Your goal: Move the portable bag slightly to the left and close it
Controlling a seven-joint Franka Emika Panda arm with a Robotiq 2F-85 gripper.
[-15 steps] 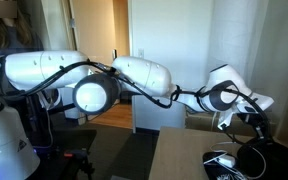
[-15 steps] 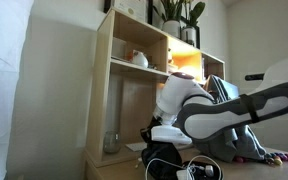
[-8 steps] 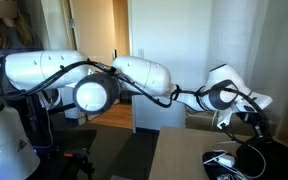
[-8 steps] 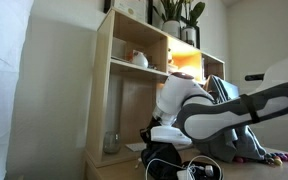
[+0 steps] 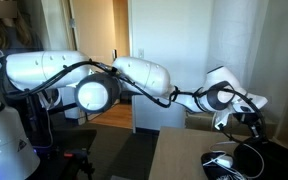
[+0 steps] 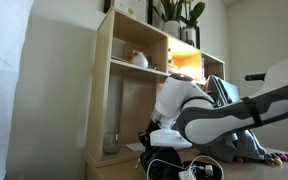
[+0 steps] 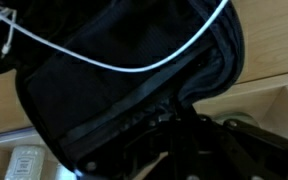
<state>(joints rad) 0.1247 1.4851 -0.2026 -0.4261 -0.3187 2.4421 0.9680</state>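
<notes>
Held seemingly in jaws (closed on it): bag (image 7: 134, 100)

one portable bag (image 7: 104, 110), one white cord (image 7: 119, 68)

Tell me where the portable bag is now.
In the wrist view the portable bag fills the middle, on the wooden table, a white cord lying across it.

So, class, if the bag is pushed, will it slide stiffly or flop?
Probably floppy: the bag looks like soft fabric, its edge curving. Lying flat on the table, it likely won't roll or tip. The cord across it may slip.
</notes>
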